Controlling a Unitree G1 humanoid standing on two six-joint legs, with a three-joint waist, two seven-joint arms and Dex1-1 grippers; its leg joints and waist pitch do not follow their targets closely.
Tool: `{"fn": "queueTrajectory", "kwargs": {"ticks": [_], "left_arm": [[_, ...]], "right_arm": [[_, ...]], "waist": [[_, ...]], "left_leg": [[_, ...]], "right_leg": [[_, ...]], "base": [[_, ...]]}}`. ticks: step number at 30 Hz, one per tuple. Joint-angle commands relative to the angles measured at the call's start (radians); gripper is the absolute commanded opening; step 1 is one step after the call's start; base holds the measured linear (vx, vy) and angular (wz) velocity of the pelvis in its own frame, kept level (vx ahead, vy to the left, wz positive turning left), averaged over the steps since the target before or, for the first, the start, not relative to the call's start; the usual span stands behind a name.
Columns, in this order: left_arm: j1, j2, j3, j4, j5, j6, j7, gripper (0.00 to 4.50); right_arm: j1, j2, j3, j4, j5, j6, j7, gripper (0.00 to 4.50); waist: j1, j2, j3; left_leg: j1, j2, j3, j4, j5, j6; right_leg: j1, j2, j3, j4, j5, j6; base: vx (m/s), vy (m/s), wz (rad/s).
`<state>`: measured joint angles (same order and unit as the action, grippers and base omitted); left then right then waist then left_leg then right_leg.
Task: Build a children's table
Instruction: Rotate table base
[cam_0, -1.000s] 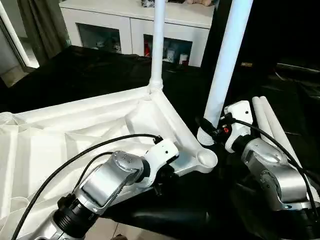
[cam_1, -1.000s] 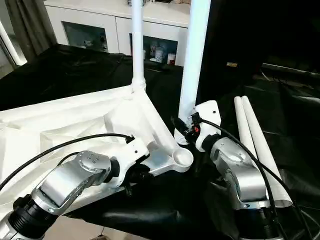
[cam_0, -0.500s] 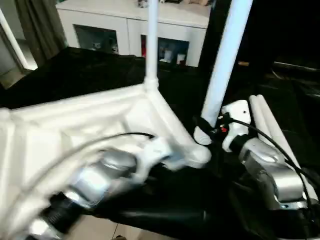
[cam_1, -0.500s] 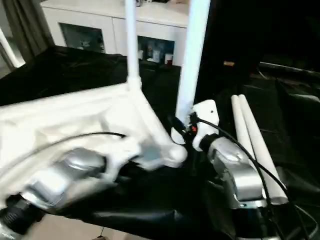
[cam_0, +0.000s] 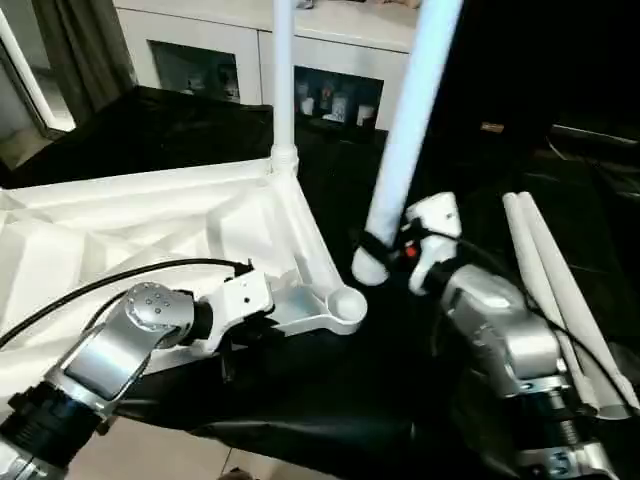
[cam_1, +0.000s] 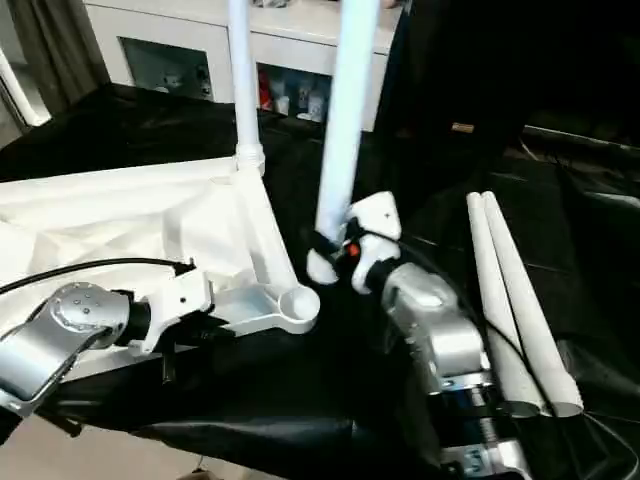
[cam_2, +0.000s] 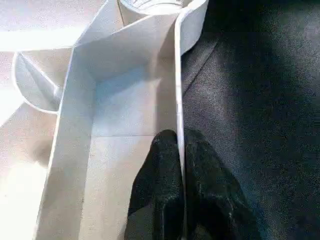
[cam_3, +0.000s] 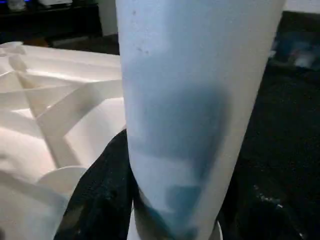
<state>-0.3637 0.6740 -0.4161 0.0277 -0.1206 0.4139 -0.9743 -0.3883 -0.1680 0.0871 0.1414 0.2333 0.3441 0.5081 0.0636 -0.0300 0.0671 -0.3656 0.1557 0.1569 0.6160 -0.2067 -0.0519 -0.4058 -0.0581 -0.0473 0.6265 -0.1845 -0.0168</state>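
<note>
One leg (cam_0: 405, 140) is held near its fat end by the right gripper (cam_0: 385, 250), beside the empty corner socket (cam_0: 346, 300). The left gripper (cam_2: 179, 172) pinches the table top's (cam_0: 150, 225) thin rim. The plastic looks light, stiff and smooth, so grip low.

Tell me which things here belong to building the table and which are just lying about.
Job:
tabletop, upside down
fitted leg
leg held in right tool
two spare legs on the cloth
left tool, pinching the tabletop's edge

Lying about:
cabinet
black cloth
</note>
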Motion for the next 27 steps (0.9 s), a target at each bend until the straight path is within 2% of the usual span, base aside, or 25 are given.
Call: {"fn": "queueTrajectory", "kwargs": {"ticks": [1,3,4,5,10,15,16,17,21,22,27], "left_arm": [[-0.022,-0.027,0.039,-0.005,-0.031,-0.018,0.003,0.49],[-0.023,-0.028,0.041,-0.009,-0.034,-0.021,-0.004,0.67],[-0.027,-0.020,0.026,-0.009,-0.007,-0.048,-0.006,0.67],[-0.027,-0.020,0.026,-0.009,-0.007,-0.048,-0.006,0.67],[-0.049,-0.047,0.024,0.048,0.034,-0.059,0.018,0.67],[-0.069,-0.065,0.016,0.098,0.053,-0.061,0.029,0.67],[-0.070,-0.066,0.014,0.100,0.054,-0.061,0.028,0.67],[-0.074,-0.073,0.011,0.110,0.050,-0.056,0.021,0.67],[-0.077,-0.084,0.008,0.122,0.046,-0.048,0.000,0.67],[-0.081,-0.090,0.013,0.131,0.047,-0.046,-0.002,0.49],[-0.092,-0.111,0.033,0.157,0.044,-0.059,0.010,0.11]], "right_arm": [[-0.007,-0.003,-0.008,0.000,0.007,-0.019,0.007,1.88],[-0.006,-0.002,-0.008,-0.002,0.006,-0.019,0.007,1.88],[-0.001,0.003,-0.006,-0.010,0.006,-0.016,0.007,1.88],[-0.001,0.003,-0.006,-0.010,0.006,-0.016,0.007,1.88],[0.006,0.006,-0.003,-0.012,0.005,-0.023,0.011,1.88],[-0.003,0.007,-0.007,-0.009,0.006,-0.023,0.009,1.88],[-0.004,0.007,-0.007,-0.009,0.005,-0.023,0.009,1.88],[-0.009,0.009,-0.009,-0.006,0.005,-0.023,0.009,1.88],[-0.013,0.011,-0.011,-0.008,0.006,-0.022,0.008,1.88],[-0.014,0.013,-0.012,-0.010,0.009,-0.018,0.009,1.88],[-0.013,0.012,-0.003,-0.010,0.022,-0.002,0.034,1.88]], "waist": [[0.006,0.004,-0.061],[0.007,0.005,-0.061],[0.008,0.006,-0.062],[0.006,0.002,-0.062],[0.008,0.002,-0.066],[0.010,0.002,-0.065],[0.010,0.002,-0.066],[0.011,0.007,-0.066],[0.012,0.005,-0.066],[0.014,0.009,-0.067],[0.018,0.007,-0.066]], "left_leg": [[0.014,0.065,-0.015,-0.090,-0.196,-0.026],[0.014,0.067,-0.015,-0.092,-0.210,-0.034],[0.013,0.068,-0.016,-0.094,-0.205,-0.036],[0.011,0.068,-0.016,-0.094,-0.200,-0.036],[0.010,0.066,-0.012,-0.090,-0.151,-0.027],[0.010,0.066,-0.011,-0.090,-0.166,-0.031],[0.011,0.067,-0.010,-0.090,-0.170,-0.033],[0.012,0.068,-0.011,-0.090,-0.172,-0.035],[0.013,0.068,-0.009,-0.090,-0.172,-0.037],[0.014,0.068,-0.009,-0.089,-0.170,-0.037],[0.014,0.069,-0.008,-0.090,-0.180,-0.036]], "right_leg": [[0.047,-0.092,0.055,-0.076,-0.265,-0.194],[0.044,-0.091,0.055,-0.077,-0.290,-0.185],[0.045,-0.089,0.055,-0.076,-0.279,-0.180],[0.046,-0.088,0.055,-0.075,-0.263,-0.178],[0.049,-0.087,0.055,-0.069,-0.191,-0.190],[0.049,-0.089,0.055,-0.071,-0.230,-0.180],[0.048,-0.089,0.055,-0.071,-0.231,-0.181],[0.047,-0.089,0.055,-0.071,-0.228,-0.183],[0.047,-0.088,0.055,-0.070,-0.212,-0.189],[0.046,-0.088,0.055,-0.069,-0.207,-0.190],[0.047,-0.089,0.056,-0.070,-0.195,-0.198]], "base": [[0.000,0.000,0.00],[0.000,0.000,0.00],[0.000,0.000,0.00],[0.000,0.000,0.00],[0.000,0.000,0.00],[0.000,0.000,0.00],[0.000,0.000,0.00],[0.000,0.000,0.00],[0.000,0.000,0.00],[0.000,0.000,0.00],[0.000,0.000,0.00]]}}
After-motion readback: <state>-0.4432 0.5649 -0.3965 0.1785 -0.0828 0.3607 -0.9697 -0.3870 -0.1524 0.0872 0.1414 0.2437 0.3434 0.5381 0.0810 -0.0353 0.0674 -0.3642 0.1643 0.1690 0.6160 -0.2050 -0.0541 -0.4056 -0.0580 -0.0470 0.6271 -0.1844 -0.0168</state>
